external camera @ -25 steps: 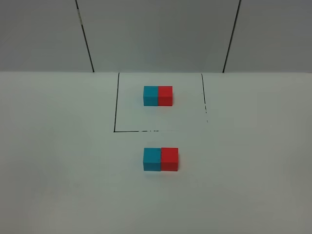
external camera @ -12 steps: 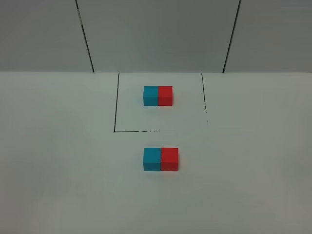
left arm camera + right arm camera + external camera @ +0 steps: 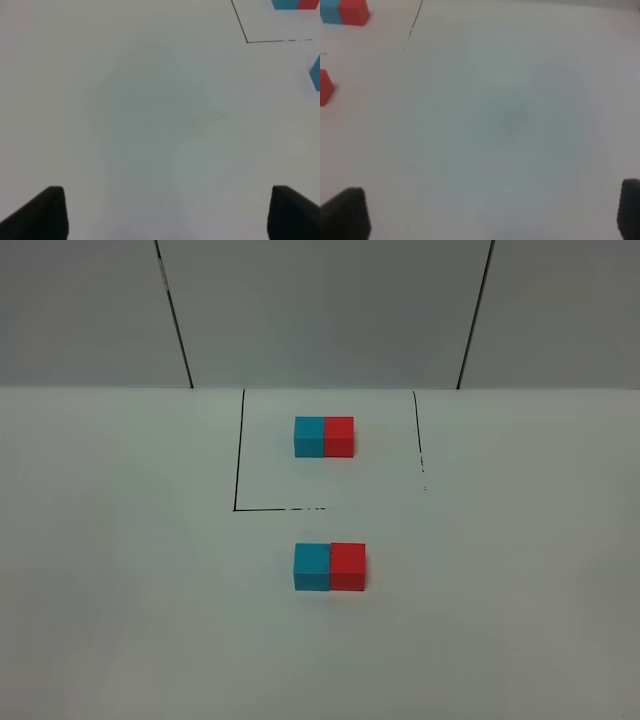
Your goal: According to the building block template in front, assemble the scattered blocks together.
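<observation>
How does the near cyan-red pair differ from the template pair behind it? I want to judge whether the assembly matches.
The template pair sits inside the black outlined area; the near pair lies outside it, closer to the camera. The template's cubes look flush; the near pair's red cube sits slightly further back than its cyan cube. Both have cyan left, red right, touching.

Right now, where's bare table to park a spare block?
Bare table left and right of the near cyan-red pair, and in front of it. Tightest: the strip between that pair and the marked outline holding the template.
</observation>
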Motion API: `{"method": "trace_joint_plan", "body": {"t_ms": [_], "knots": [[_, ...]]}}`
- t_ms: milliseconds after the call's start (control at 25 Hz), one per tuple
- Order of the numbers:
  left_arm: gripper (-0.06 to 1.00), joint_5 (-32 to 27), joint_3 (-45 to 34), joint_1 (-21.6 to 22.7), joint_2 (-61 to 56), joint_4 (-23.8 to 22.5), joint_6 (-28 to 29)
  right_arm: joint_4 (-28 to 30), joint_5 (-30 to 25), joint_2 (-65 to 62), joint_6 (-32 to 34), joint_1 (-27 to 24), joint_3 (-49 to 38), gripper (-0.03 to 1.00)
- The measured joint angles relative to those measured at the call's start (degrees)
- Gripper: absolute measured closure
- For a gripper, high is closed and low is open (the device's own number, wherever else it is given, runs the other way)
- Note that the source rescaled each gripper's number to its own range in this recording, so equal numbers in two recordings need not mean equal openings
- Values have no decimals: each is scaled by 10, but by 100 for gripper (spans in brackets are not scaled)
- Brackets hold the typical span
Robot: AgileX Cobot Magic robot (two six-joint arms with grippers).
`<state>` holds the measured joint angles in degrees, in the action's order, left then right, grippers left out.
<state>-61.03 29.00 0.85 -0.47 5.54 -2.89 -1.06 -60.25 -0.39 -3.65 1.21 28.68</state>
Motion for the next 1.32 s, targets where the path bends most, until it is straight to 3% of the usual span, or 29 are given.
{"method": "trace_joint_plan", "body": {"t_ms": [440,1320], "knots": [[25,0,0,0,0,0,0,17,0,0,45,0,0,-3],[25,0,0,0,0,0,0,22,0,0,50,0,0,-3]]}}
